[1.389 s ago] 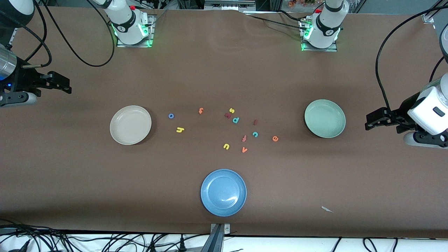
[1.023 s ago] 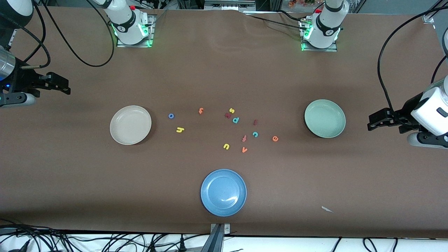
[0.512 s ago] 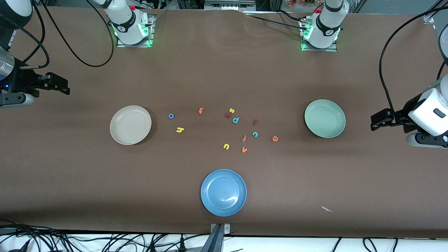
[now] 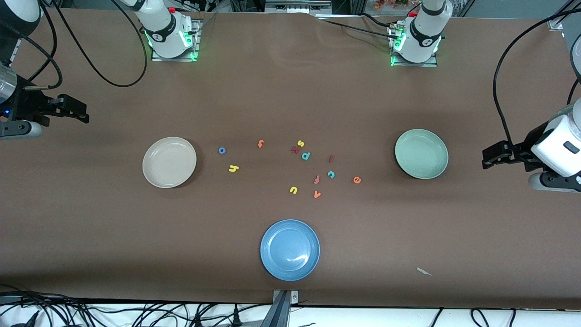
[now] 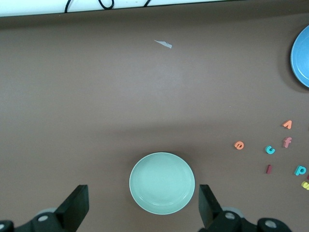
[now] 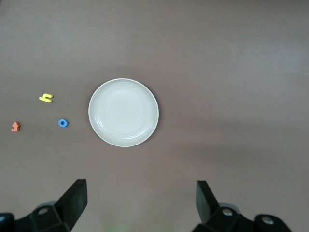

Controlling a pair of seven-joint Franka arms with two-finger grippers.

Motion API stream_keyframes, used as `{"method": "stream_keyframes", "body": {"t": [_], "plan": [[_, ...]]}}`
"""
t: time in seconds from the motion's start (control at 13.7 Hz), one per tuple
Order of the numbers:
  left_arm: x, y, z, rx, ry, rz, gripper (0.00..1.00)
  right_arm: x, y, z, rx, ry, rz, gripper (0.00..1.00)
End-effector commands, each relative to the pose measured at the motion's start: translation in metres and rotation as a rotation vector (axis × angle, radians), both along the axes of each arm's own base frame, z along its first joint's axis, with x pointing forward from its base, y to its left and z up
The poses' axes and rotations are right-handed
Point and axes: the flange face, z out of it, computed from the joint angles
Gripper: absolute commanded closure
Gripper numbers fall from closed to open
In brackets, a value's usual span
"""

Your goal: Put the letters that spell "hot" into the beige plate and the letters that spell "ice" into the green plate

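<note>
Starting at the right arm's end of the table (image 4: 91,236), the right claw (image 4: 77,111) hangs up in the air over bare brown surface, fingers spread wide with nothing between them. Next comes the beige plate (image 4: 169,162), sitting flat with nothing in it.

Then the loose foam letters, all lying on the table between the two plates. The blue o (image 4: 222,150) is closest to the beige plate, with the yellow h (image 4: 233,168) just beside it and a bit nearer the front camera. The orange t (image 4: 260,143) lies a little further toward the middle. After that there's a small cluster of extras: a yellow s (image 4: 300,143), a teal p (image 4: 306,156), a yellow u (image 4: 293,190) and an orange v (image 4: 317,194). The blue plate (image 4: 290,250) sits nearest the front camera, well apart from the letters, also bare.

Past the cluster, the dark red i (image 4: 331,158), the teal c (image 4: 331,174) and the orange e (image 4: 357,180) lie near each other, not touching, on the way to the green plate (image 4: 421,153), which holds nothing. Last, the left claw (image 4: 492,156) hangs in the air over the table at the left arm's end, just past the green plate, fingers wide apart and holding nothing.
</note>
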Motion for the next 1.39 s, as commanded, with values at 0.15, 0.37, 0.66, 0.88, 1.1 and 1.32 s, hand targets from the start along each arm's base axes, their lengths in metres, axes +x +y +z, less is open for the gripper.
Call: {"method": "stream_keyframes", "body": {"t": [0.15, 0.37, 0.66, 0.88, 1.1, 1.32], "plan": [[-0.010, 0.002, 0.002, 0.025, 0.044, -0.010, 0.00, 0.002, -0.002, 0.002, 0.001, -0.001, -0.010, 0.00], [-0.017, 0.007, 0.011, 0.026, 0.043, -0.010, 0.00, 0.001, -0.002, 0.002, 0.001, -0.001, -0.010, 0.00], [-0.019, 0.004, 0.007, 0.023, 0.072, -0.002, 0.00, 0.002, -0.002, 0.002, 0.001, -0.001, -0.010, 0.00], [-0.016, 0.004, -0.002, 0.021, 0.087, -0.003, 0.00, 0.002, -0.002, 0.002, 0.001, -0.001, -0.010, 0.00], [-0.015, 0.000, -0.011, -0.029, 0.101, -0.006, 0.00, 0.002, -0.002, 0.002, 0.001, -0.001, -0.010, 0.00], [-0.015, 0.014, -0.014, -0.074, 0.109, 0.009, 0.00, 0.001, -0.002, 0.001, 0.001, 0.000, -0.010, 0.00]]}}
